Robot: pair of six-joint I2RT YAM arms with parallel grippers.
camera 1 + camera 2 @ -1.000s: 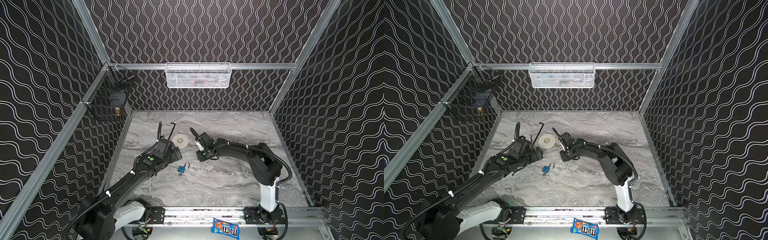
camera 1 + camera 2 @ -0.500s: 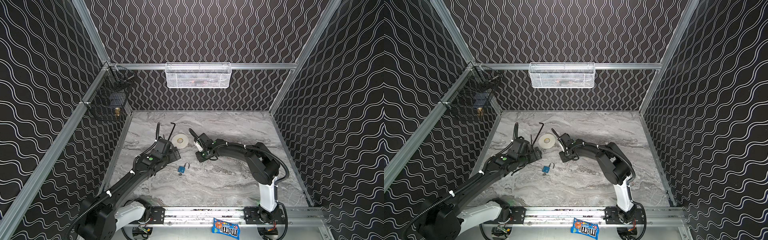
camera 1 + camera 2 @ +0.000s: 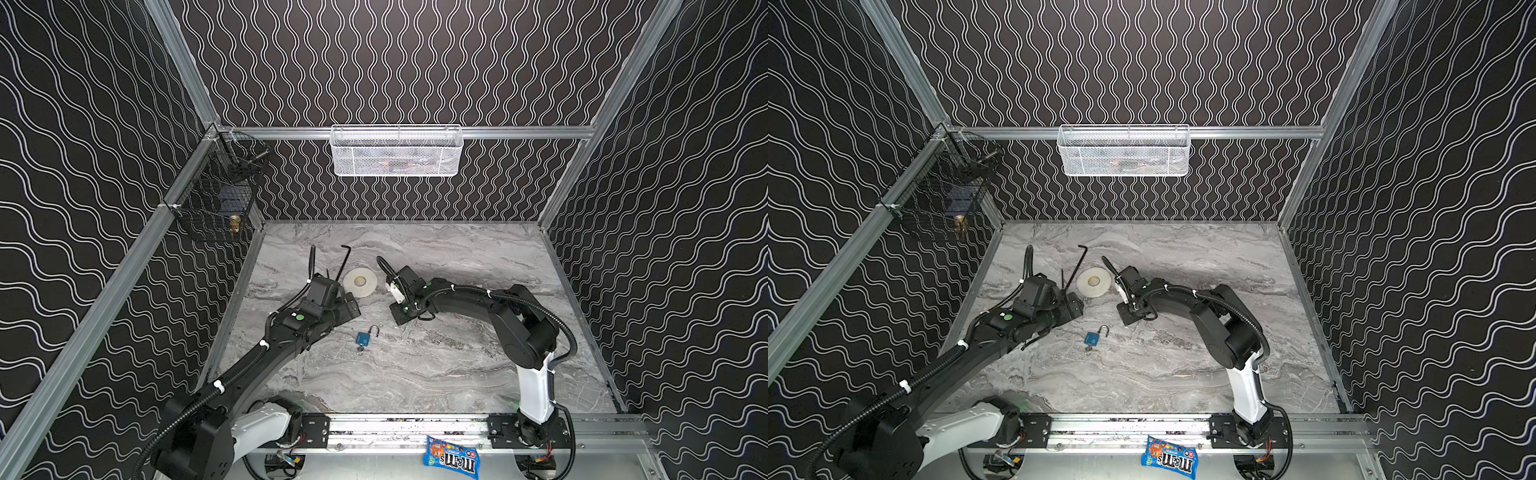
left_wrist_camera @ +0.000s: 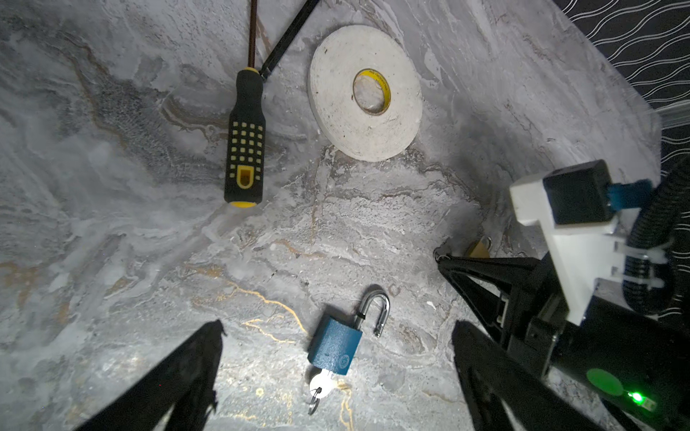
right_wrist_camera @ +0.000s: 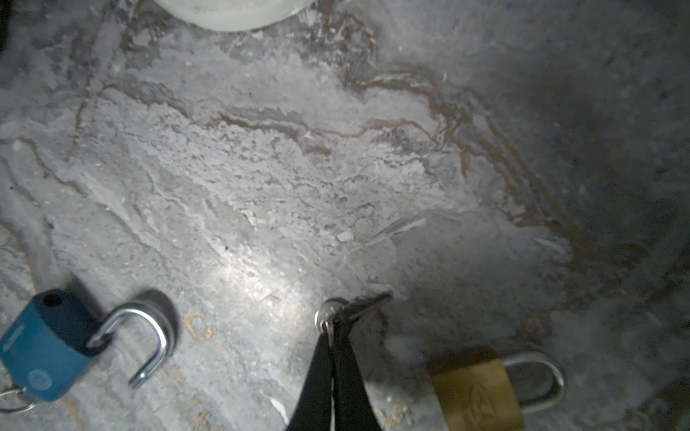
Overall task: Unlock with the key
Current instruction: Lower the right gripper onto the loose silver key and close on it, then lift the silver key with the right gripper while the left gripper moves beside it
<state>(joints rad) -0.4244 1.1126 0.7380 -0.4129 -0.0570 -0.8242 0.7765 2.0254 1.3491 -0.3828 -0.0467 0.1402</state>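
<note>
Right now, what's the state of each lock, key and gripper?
blue padlock: shackle open, lying flat.
inserted key: in the blue padlock's keyhole.
brass padlock: shackle closed, lying flat.
second key: pinched at its head, beside the brass padlock, not in it.
right gripper: shut on the second key.
left gripper: open, over the blue padlock, holding nothing.
</note>
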